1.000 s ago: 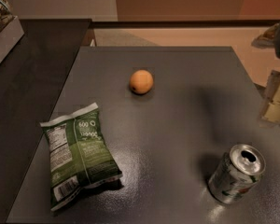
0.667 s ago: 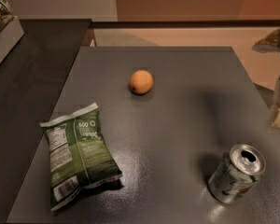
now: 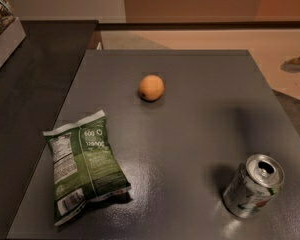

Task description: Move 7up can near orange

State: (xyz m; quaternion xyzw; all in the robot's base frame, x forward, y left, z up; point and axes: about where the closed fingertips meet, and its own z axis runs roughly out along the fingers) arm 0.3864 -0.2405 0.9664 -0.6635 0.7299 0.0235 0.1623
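The 7up can [image 3: 253, 186], silver with green and red markings and an open top, stands at the front right of the dark grey table [image 3: 200, 109]. The orange [image 3: 151, 87] sits near the table's middle back, well apart from the can, up and to the left of it. The gripper is mostly out of view; only a fingertip shows at the right edge of the camera view.
A green chip bag [image 3: 84, 165] lies at the table's front left. A dark counter [image 3: 35, 74] adjoins the table on the left, with a white box [image 3: 2, 34] at its far left. The table's right edge runs close to the can.
The gripper, seen at the right edge of the view one second ago, has withdrawn mostly out of view to the right. The can, orange and bag have not moved.
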